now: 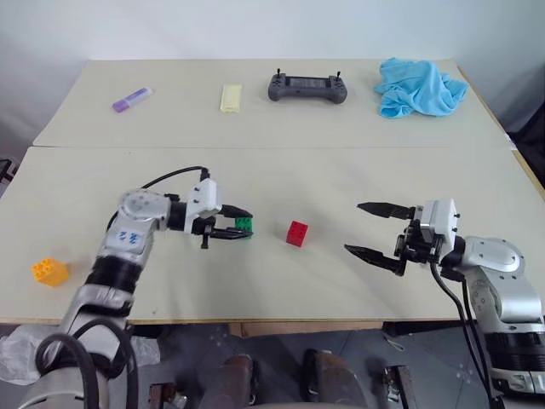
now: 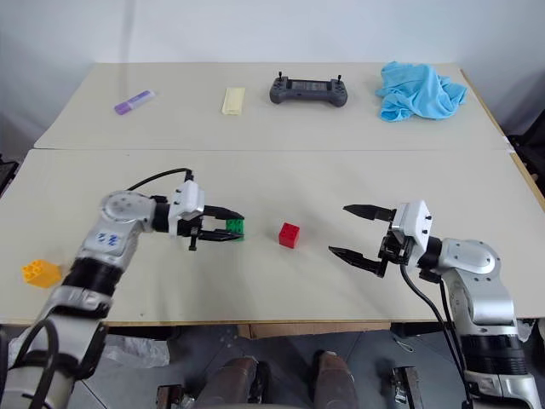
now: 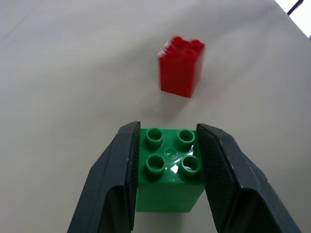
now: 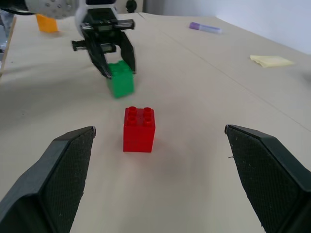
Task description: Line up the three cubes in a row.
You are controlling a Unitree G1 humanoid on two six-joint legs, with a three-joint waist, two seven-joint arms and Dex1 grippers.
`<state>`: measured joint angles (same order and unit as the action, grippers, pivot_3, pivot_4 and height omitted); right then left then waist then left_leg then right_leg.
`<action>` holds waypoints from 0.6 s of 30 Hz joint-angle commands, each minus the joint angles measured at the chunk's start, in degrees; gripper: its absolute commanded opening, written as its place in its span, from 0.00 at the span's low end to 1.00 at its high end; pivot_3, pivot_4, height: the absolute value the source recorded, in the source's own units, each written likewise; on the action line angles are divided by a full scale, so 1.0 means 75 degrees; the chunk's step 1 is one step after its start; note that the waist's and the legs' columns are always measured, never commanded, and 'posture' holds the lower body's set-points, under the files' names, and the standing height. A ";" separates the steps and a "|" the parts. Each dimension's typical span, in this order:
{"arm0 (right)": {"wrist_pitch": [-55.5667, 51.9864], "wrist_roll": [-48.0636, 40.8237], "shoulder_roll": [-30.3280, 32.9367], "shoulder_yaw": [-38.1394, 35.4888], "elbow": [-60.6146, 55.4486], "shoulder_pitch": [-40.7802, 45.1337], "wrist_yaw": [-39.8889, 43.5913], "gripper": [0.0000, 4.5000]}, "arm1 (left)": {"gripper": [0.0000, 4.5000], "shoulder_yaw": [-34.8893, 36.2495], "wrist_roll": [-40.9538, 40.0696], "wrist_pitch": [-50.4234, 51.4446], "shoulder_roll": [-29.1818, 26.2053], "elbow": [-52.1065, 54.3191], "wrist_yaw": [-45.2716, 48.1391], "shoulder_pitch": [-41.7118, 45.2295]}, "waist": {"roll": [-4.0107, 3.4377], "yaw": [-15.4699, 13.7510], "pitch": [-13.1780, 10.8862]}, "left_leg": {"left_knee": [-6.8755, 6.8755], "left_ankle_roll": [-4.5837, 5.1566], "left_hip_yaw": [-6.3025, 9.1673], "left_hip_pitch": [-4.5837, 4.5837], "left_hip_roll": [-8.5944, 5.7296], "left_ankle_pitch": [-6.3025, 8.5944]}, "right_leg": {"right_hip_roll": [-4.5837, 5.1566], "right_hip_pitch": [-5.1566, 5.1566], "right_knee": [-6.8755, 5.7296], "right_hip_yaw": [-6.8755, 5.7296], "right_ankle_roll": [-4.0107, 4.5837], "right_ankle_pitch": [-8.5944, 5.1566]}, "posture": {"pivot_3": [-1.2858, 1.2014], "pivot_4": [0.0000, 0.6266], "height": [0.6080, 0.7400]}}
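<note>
My left gripper (image 1: 239, 226) is shut on the green cube (image 1: 244, 226), studs up, with one finger on each side (image 3: 169, 170). The red cube (image 1: 296, 233) stands on the table a short way to its right, also seen ahead of the green one (image 3: 181, 65). Far off at the near left edge of the table sits the yellow-orange cube (image 1: 50, 271). My right gripper (image 1: 369, 228) hangs open to the right of the red cube (image 4: 139, 128), fingers wide apart and pointing toward it, nothing between them.
On the far table lie a purple marker-like stick (image 1: 132, 100), a pale yellow flat bar (image 1: 231, 96), a dark handheld controller (image 1: 307, 87) and a blue cloth (image 1: 419, 86). A seam (image 1: 272, 146) runs between the two tables.
</note>
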<state>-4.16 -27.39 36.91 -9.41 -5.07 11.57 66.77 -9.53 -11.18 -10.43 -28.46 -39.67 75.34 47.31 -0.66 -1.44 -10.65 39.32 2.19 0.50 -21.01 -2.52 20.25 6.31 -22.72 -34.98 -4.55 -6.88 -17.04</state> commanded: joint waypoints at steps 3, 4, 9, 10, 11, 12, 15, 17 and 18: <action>-0.0173 -0.0301 0.0108 -0.0244 -0.0716 -0.0380 -0.0271 1.00 | 0.33 -0.0035 0.0288 -0.1081 0.0452 -0.1568 0.0753 0.0656 | 0.0002 0.0011 -0.0001 | 0.0001 0.0006 -0.0004 -0.0013 -0.0003 -0.0001 | 0.0003 -0.0013 -0.0001 -0.0002 -0.0004 0.0002 | 0.52 0.24 1.00; -0.0184 -0.0313 0.0109 -0.0244 -0.0772 -0.0429 -0.0307 1.00 | 0.33 -0.0072 0.0339 -0.1173 0.0497 -0.1724 0.0897 0.0750 | 0.0002 0.0006 -0.0001 | 0.0002 0.0009 -0.0003 -0.0014 -0.0005 -0.0002 | 0.0004 -0.0013 -0.0002 -0.0003 -0.0005 0.0002 | 0.52 0.24 1.00; -0.0240 -0.0369 0.0084 -0.0232 -0.0965 -0.0593 -0.0469 1.00 | 0.33 0.0041 0.0399 -0.1106 0.0507 -0.2204 0.1412 0.1096 | 0.0003 -0.0001 -0.0002 | 0.0037 0.0015 -0.0001 -0.0025 -0.0007 -0.0001 | 0.0005 -0.0011 -0.0015 -0.0002 -0.0014 0.0007 | 0.52 0.24 1.00; -0.0240 -0.0371 0.0078 -0.0225 -0.0990 -0.0619 -0.0489 1.00 | 0.33 0.0091 0.0374 -0.1087 0.0477 -0.2232 0.1483 0.1114 | 0.0003 -0.0003 -0.0002 | 0.0041 0.0016 0.0001 -0.0027 -0.0007 0.0000 | 0.0005 -0.0011 -0.0015 -0.0001 -0.0015 0.0008 | 0.52 0.24 1.00; -0.0241 -0.0375 0.0078 -0.0221 -0.1013 -0.0642 -0.0505 1.00 | 0.33 0.0126 0.0361 -0.1077 0.0457 -0.2244 0.1539 0.1119 | 0.0003 -0.0001 -0.0002 | 0.0043 0.0017 0.0002 -0.0027 -0.0007 0.0000 | 0.0005 -0.0011 -0.0017 -0.0001 -0.0016 0.0008 | 0.52 0.24 1.00; -0.0267 -0.0391 0.0085 -0.0218 -0.1039 -0.0673 -0.0519 1.00 | 0.33 0.0124 0.0379 -0.1061 0.0390 -0.2228 0.1650 0.1085 | 0.0003 0.0003 -0.0002 | 0.0044 0.0017 0.0002 -0.0027 -0.0007 0.0000 | 0.0005 -0.0011 -0.0018 0.0000 -0.0016 0.0008 | 0.52 0.24 1.00; -0.0288 -0.0405 0.0093 -0.0205 -0.1063 -0.0722 -0.0552 1.00 | 0.33 0.0153 0.0410 -0.1066 0.0266 -0.2207 0.1782 0.0987 | 0.0003 0.0005 -0.0002 | 0.0045 0.0017 0.0004 -0.0027 -0.0006 0.0000 | 0.0005 -0.0011 -0.0019 0.0000 -0.0016 0.0008 | 0.52 0.24 1.00; -0.0287 -0.0386 0.0095 -0.0175 -0.1059 -0.0722 -0.0564 1.00 | 0.33 0.0212 0.0367 -0.1021 0.0263 -0.2211 0.1699 0.0938 | 0.0003 0.0005 -0.0002 | 0.0049 0.0017 0.0004 -0.0028 -0.0005 0.0001 | 0.0006 -0.0011 -0.0022 0.0000 -0.0016 0.0008 | 0.52 0.24 1.00; -0.0321 -0.0397 0.0097 -0.0152 -0.1063 -0.0707 -0.0563 1.00 | 0.33 0.0224 0.0391 -0.1080 0.0279 -0.2246 0.1613 0.0926 | 0.0003 0.0006 -0.0002 | 0.0053 0.0017 0.0004 -0.0027 -0.0005 0.0001 | 0.0007 -0.0011 -0.0025 0.0001 -0.0016 0.0008 | 0.52 0.24 1.00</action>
<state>-6.53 -29.20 37.24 -9.68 -11.23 6.20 62.82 -8.27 -8.76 -18.30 -25.63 -56.53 85.95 55.05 -0.63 -1.40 -10.67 39.74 2.32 0.54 -21.22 -2.56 20.26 6.36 -22.80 -35.19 -4.54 -7.00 -16.98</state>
